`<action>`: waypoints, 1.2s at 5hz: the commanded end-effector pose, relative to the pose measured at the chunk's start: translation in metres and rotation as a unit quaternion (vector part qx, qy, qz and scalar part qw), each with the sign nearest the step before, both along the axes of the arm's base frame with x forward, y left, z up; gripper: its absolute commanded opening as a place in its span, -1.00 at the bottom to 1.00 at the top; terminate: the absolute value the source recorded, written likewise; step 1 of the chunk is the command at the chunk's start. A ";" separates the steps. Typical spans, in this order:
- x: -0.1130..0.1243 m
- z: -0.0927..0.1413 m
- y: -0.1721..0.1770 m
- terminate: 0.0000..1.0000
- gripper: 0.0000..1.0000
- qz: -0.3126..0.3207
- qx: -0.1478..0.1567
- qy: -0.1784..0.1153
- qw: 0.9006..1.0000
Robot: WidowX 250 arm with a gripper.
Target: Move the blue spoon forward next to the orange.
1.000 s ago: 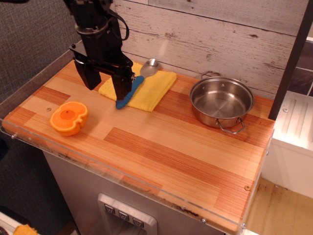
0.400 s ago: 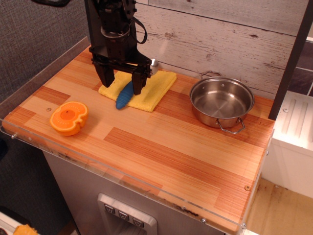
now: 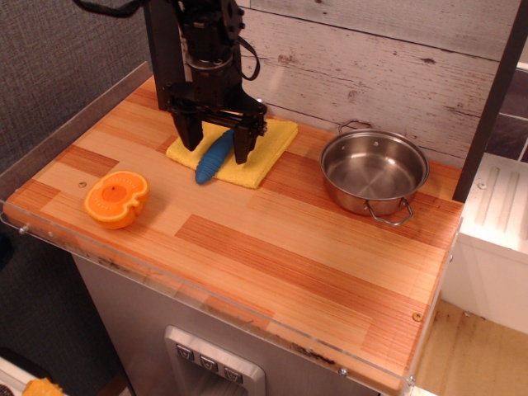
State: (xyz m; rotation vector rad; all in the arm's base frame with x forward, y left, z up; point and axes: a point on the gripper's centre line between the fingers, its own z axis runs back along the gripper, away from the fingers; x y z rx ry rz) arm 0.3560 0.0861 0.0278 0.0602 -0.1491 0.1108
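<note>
Blue spoon lies on the yellow cloth at the back left of the wooden table, handle angled toward the front left, its tip just past the cloth's front edge. Bowl of the spoon is hidden behind the arm. Gripper is positioned directly over the handle, jaws spread, one black finger on each side of it; whether either finger touches the handle cannot be told. Nothing is grasped. Orange, cut face up, sits near the front left corner of the table, well apart from the spoon. Steel pot stands on the right side near the back wall, apart from the cloth.
</note>
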 end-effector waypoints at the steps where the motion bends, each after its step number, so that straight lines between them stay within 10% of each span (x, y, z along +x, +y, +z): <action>1: 0.007 0.007 0.004 -1.00 1.00 -0.005 0.009 -0.009 1.000; 3: 0.008 0.005 0.008 -1.00 1.00 -0.004 0.007 -0.006 1.000; 4: 0.007 0.006 0.008 -1.00 -1.00 -0.005 0.007 -0.005 1.000; 6: 0.006 0.009 0.009 -1.00 -1.00 -0.005 0.012 -0.004 1.000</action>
